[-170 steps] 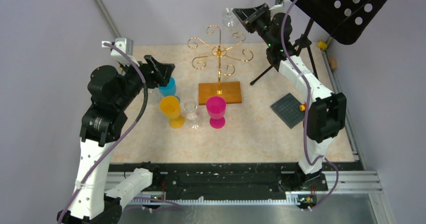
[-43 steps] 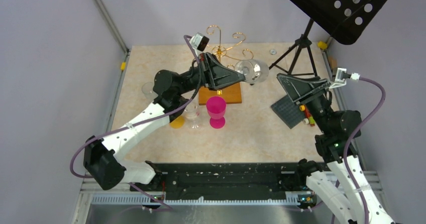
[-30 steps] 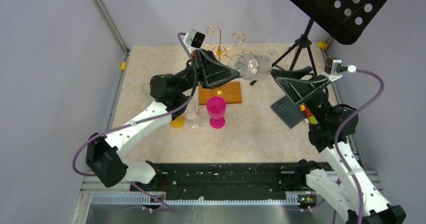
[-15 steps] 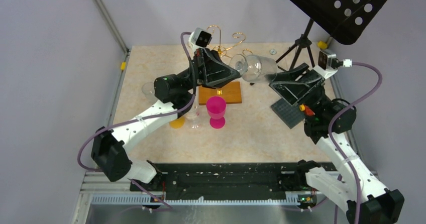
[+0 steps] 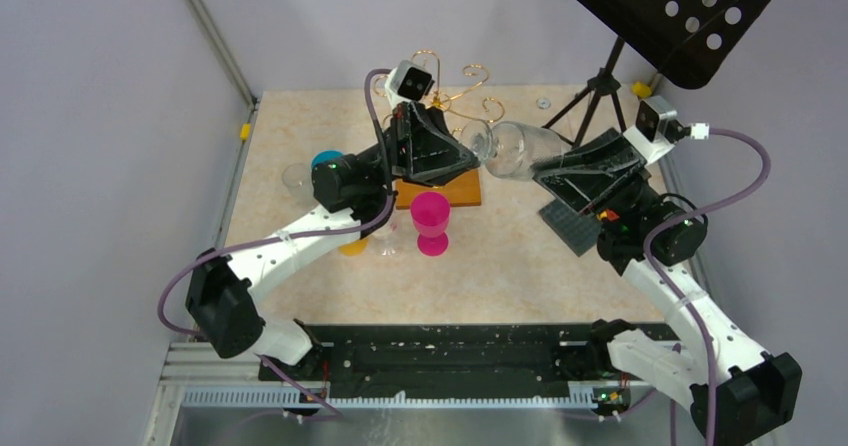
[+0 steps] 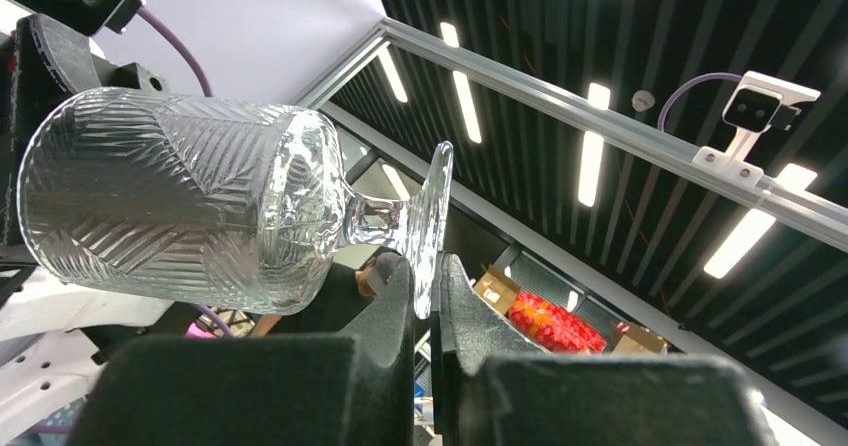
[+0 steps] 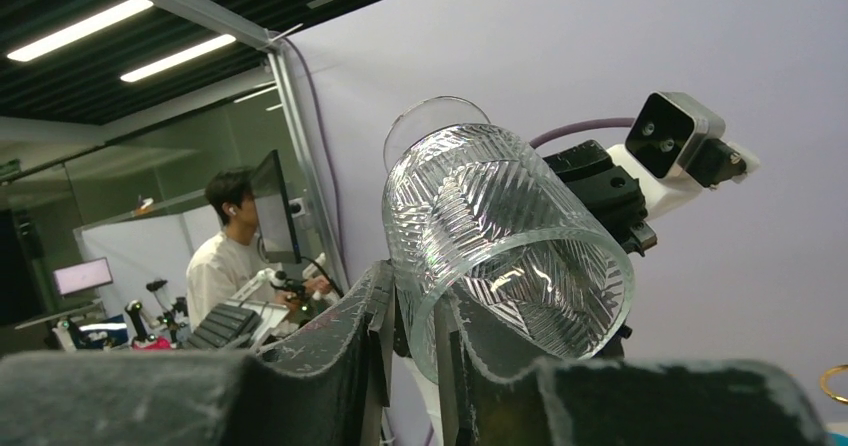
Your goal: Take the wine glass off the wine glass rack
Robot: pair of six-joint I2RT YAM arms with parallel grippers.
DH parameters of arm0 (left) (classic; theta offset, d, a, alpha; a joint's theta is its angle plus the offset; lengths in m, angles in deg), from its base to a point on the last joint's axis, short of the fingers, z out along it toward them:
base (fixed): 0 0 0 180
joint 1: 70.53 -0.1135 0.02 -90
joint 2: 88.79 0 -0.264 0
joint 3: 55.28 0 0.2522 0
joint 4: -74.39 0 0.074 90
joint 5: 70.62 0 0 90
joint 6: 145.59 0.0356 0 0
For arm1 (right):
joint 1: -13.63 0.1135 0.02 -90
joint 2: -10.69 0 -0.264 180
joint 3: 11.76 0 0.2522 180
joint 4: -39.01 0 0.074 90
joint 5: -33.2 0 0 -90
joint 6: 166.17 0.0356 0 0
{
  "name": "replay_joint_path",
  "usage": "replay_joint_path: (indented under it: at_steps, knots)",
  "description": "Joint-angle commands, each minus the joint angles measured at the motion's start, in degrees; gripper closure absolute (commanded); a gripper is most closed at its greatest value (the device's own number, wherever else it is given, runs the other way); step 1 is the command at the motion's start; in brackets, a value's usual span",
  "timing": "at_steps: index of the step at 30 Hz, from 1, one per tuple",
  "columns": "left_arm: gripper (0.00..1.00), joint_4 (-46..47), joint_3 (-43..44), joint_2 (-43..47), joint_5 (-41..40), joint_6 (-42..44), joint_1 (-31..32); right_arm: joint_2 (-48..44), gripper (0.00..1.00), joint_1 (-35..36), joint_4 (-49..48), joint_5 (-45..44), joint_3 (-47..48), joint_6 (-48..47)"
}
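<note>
The clear cut-pattern wine glass [image 5: 515,149] lies sideways in the air, right of the wine glass rack [image 5: 462,194], whose gold scrolls rise behind the left arm. My left gripper [image 5: 478,154] is shut on the edge of the glass's foot [image 6: 430,216], and the bowl [image 6: 180,201] points away to the left in the left wrist view. My right gripper [image 5: 540,171] meets the glass from the other side. In the right wrist view the wine glass [image 7: 500,236] has its rim wall pinched in my right gripper [image 7: 412,326], one finger inside the bowl and one outside.
A pink goblet [image 5: 431,221], a clear glass [image 5: 384,231] and an orange goblet [image 5: 352,244] stand in front of the rack's base. A blue cup [image 5: 325,158] is at the left. The black music stand [image 5: 670,11] and its tripod [image 5: 597,91] occupy the back right, with a dark grid mat [image 5: 568,228] below.
The right gripper has come in from the right and closed its jaws onto the bowl's rim. The left arm has moved right and higher, and its gripper has closed on the glass's foot.
</note>
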Motion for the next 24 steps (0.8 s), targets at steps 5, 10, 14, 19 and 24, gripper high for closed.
replay_joint_path:
  at_steps: [5,10,14,19,24]
  knots:
    - [1.00,5.95,2.80,-0.68,-1.98,-0.32,0.11,0.11,1.00,1.37,-5.32,1.56,4.04,-1.04]
    - [0.60,5.35,2.40,0.16,-1.54,2.19,0.10,-0.99,1.00,1.37,-3.81,0.85,4.12,-2.42]
    - [0.27,1.81,1.50,1.54,0.23,6.34,0.01,-3.03,1.00,1.41,0.98,-0.34,4.21,-5.64]
    - [0.15,-13.79,0.35,5.53,2.86,19.93,-0.15,-8.84,1.00,1.40,18.94,-5.94,4.49,-16.13]
    - [0.13,-40.44,2.06,10.58,1.98,39.93,-0.25,-15.37,1.00,1.40,46.38,-13.28,8.29,-29.01]
